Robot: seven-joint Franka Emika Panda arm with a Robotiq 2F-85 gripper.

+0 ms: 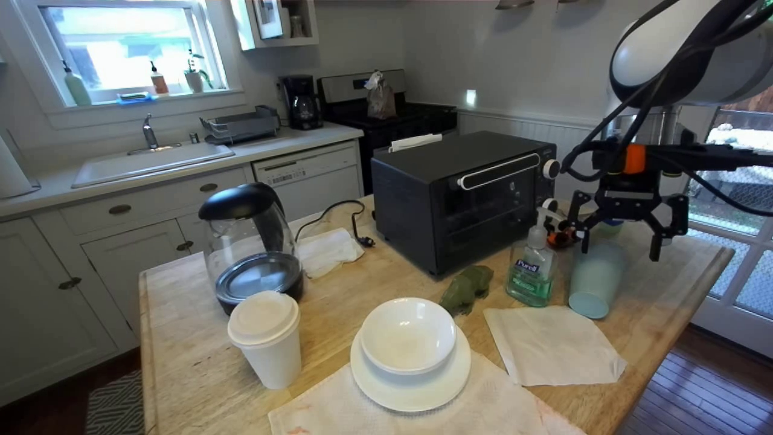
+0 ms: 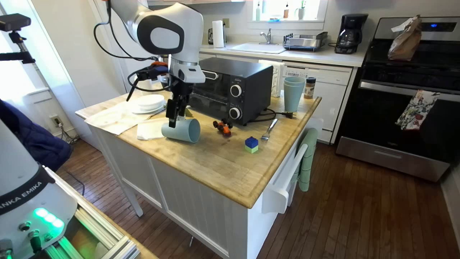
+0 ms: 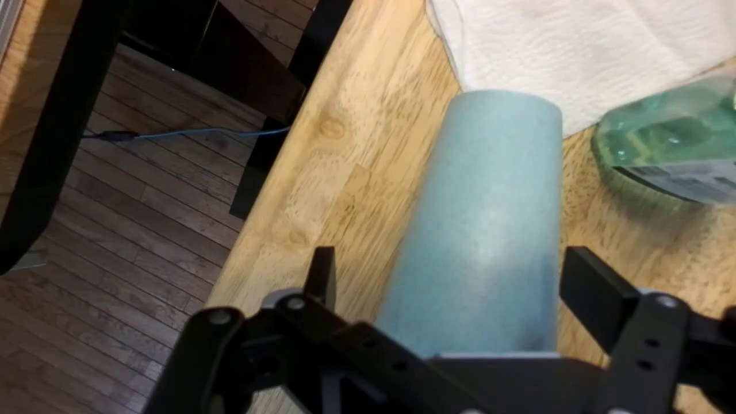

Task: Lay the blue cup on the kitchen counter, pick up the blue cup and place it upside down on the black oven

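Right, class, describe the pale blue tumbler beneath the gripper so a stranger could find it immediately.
Start at the butcher-block counter, with the black toaster oven on it. Near the counter's edge, beside the Purell pump bottle, look beneath the open gripper. There the pale blue tumbler lies on its side, unlike the upright nested tumblers of the same colour.

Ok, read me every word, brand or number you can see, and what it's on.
"Purell": on the hand sanitizer bottle.
"ANKA EMIKA": on the robot arm's base, its start cut off.
Too small or blurred: the bottle's smaller print, and markings on the black toaster oven, spice jar, stove display and dishwasher panel.
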